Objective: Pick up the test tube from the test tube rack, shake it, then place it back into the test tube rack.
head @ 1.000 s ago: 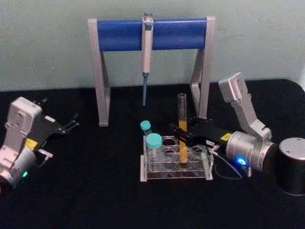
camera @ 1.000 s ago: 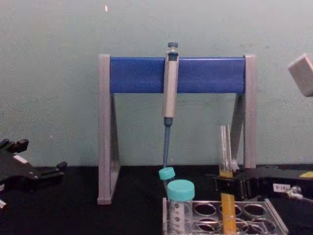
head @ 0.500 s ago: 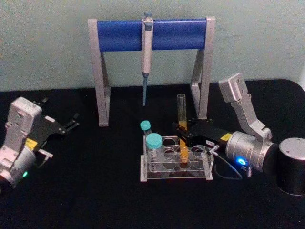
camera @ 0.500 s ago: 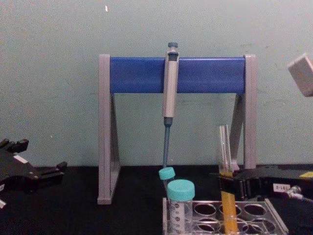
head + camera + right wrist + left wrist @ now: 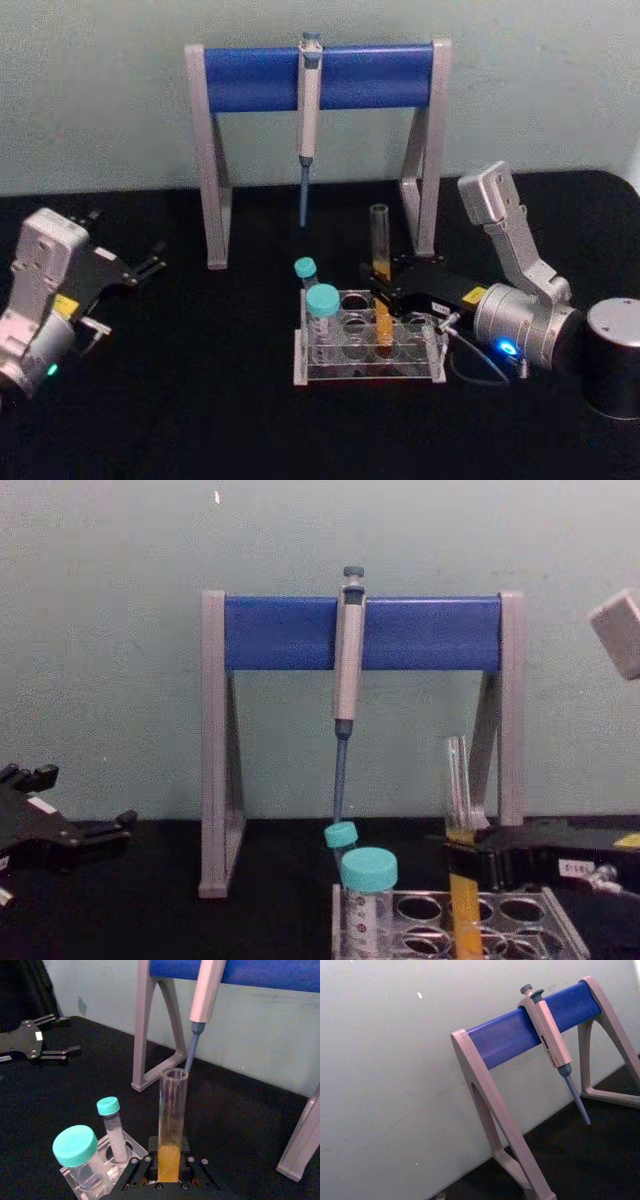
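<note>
The test tube (image 5: 380,240) is a long clear tube with orange-yellow liquid in its lower part. It stands upright with its lower end down in a hole of the clear test tube rack (image 5: 300,365). My right gripper (image 5: 384,291) reaches in from the right, just above the rack's top plate, shut on the test tube at the liquid's level. In the right wrist view the test tube (image 5: 172,1120) rises between the black fingers (image 5: 135,1172). The chest view shows the test tube (image 5: 460,780) and rack (image 5: 560,925) at lower right. My left gripper (image 5: 150,262) is parked open at far left.
Two teal-capped tubes (image 5: 322,300) stand in the rack's left holes. Behind the rack, a grey-and-blue stand (image 5: 215,150) holds a hanging pipette (image 5: 308,110), its tip above the table. A dark cylinder (image 5: 612,350) sits at the right edge.
The test tube has shifted slightly left in the rack as my right gripper closed on it. The left arm has not moved.
</note>
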Tool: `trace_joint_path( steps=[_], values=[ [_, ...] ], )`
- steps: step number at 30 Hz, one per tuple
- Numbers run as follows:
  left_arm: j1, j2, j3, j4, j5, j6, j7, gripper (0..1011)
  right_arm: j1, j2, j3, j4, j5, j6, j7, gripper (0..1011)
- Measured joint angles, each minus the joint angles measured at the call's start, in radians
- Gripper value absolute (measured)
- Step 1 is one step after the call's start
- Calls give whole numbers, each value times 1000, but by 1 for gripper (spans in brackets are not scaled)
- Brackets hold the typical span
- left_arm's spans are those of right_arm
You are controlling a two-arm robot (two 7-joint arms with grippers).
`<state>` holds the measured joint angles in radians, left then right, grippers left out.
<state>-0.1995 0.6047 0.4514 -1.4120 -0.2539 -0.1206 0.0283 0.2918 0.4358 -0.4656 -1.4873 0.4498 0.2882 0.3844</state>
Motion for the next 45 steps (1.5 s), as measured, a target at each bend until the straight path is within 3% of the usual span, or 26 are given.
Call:
trace_joint_path(
  steps=[22, 45],
  values=[
    [0, 0, 0, 0, 0, 0, 0, 1001, -25, 15, 26, -50, -30, -27, -1, 225],
    [0, 0, 0, 0, 0, 0, 0, 1001, -21, 25, 51, -79, -8, -61, 31, 225]
  ],
)
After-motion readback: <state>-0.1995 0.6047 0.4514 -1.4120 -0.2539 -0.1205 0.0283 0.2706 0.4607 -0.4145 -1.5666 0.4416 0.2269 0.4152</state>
